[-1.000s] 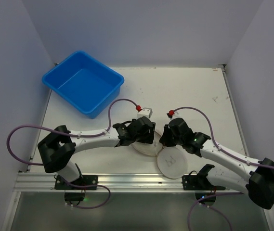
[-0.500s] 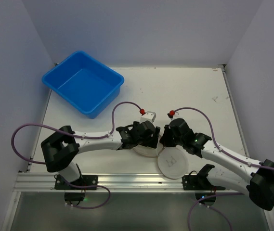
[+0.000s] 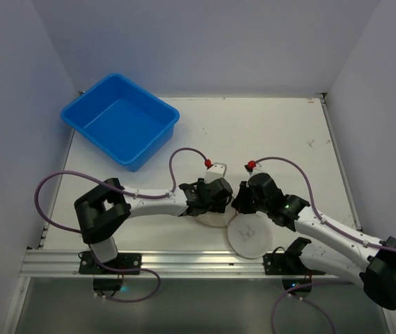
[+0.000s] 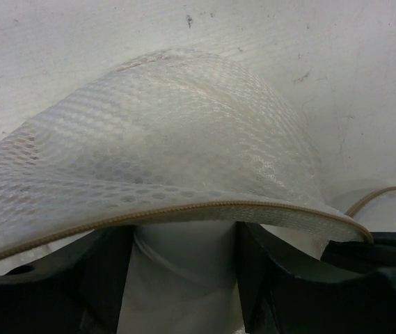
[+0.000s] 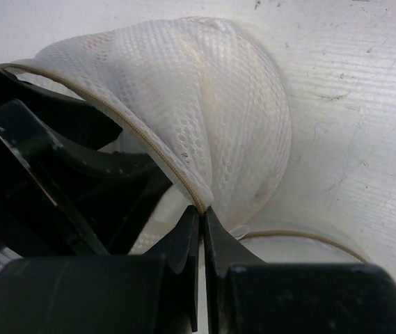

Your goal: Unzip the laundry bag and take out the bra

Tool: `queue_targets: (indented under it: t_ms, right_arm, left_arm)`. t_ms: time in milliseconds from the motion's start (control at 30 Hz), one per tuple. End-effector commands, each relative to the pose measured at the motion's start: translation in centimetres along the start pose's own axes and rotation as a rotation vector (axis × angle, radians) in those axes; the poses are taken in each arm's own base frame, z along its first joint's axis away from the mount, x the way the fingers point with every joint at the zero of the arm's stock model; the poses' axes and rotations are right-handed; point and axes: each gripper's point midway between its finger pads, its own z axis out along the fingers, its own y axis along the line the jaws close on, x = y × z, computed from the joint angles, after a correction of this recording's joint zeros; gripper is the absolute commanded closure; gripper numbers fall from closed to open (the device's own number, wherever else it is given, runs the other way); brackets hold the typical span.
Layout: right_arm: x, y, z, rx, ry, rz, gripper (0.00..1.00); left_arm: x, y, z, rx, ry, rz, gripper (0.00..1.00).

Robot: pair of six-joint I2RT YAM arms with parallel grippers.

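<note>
- the laundry bag (image 3: 248, 236) is being kept on the white table (image 3: 274, 132), near its front edge, between the two arms; one flat round face with the black bra outline is being shown beside the right arm.
- the right gripper (image 5: 202, 212) is being pressed together on the bag's tan zipper edge (image 5: 149, 149), and the mesh is being held up in a dome above the table.
- the left gripper (image 4: 184, 240) is being held under the raised mesh flap (the tan edge is arching right over it), with its fingers (image 4: 107, 278) standing apart.
- something white is being seen between those left fingers; whether it is being squeezed, and what it is, cannot be told.
- in the top view the two grippers are being held close together over the bag, and part of it is being hidden by them.
- the blue tub (image 3: 117, 125) is being left at the far left corner of the table, well apart from the bag.
</note>
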Motion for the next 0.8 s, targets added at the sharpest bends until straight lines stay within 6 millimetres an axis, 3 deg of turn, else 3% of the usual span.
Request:
queue_targets:
  t_ms: [0,33,133,167,200,400,600,767]
  right_arm:
    - [0.2,-0.1,-0.3,-0.008,-0.006,0.014,1.0]
    - [0.2,-0.2,-0.3,-0.008,-0.006,0.014,1.0]
    - [0.2,-0.2,-0.3,-0.006,-0.007,0.014,1.0]
    - [0.2,-0.2,-0.3,-0.006,-0.007,0.014,1.0]
    - [0.2,-0.3,-0.3,-0.004,-0.007,0.014,1.0]
    - [0.4,-0.7,-0.1,0.015,-0.006,0.014,1.0]
    - [0.1,-1.4,0.5,0.056,-0.001,0.0,1.0]
    - [-0.8,-1.5,0.7,0.073,-0.01,-0.015,1.0]
  left_arm:
    - [1.8,3.0,0.2,-0.117,0.039,0.009,0.44]
    - [1.7,3.2,0.1,-0.121,0.033,0.008,0.59]
    - [1.6,3.3,0.0,-0.124,0.03,0.007,0.84]
    - [1.6,3.2,0.0,-0.121,0.033,0.008,0.96]
    - [1.5,3.2,-0.1,-0.119,0.032,0.005,1.0]
    - [-0.6,1.6,-2.5,-0.021,-0.004,0.001,1.0]
    - [-3.9,-2.0,-8.2,0.248,-0.059,0.041,1.0]
    - [-4.6,-1.9,-10.7,0.33,-0.093,0.09,1.0]
